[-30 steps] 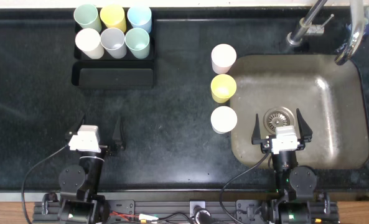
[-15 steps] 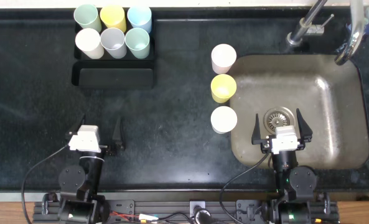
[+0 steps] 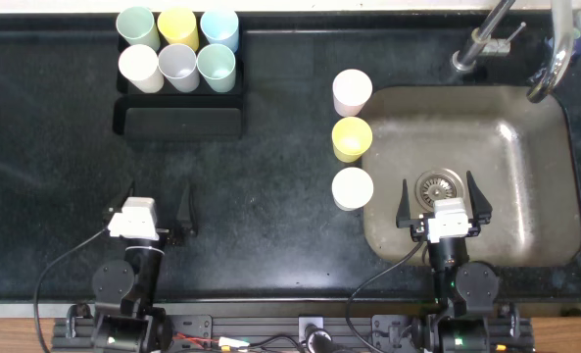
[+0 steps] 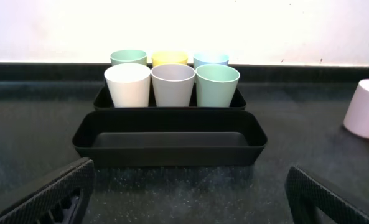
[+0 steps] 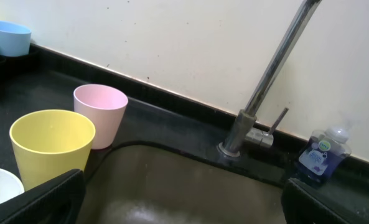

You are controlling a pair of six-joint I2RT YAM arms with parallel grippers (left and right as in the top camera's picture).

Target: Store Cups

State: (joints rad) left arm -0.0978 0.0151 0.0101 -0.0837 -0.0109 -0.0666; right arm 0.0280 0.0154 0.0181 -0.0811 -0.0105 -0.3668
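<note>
My right gripper (image 3: 439, 196), spread wide and empty, stands nearest the white cup (image 3: 352, 188), upright just to its left.

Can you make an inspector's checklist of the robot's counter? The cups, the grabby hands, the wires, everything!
Surface: black countertop, metal sink at its right.
Job's things: black tray holds six cups in its back part, front part empty; pink cup, yellow cup and white cup stand in a row beside the sink.
Clutter: nothing seen.
Grippers: left gripper open, empty, facing the tray; right gripper open, empty, over the sink.
Cables: cables loop by the arm bases.
Surroundings: faucet and soap bottle behind the sink; pale wall.
</note>
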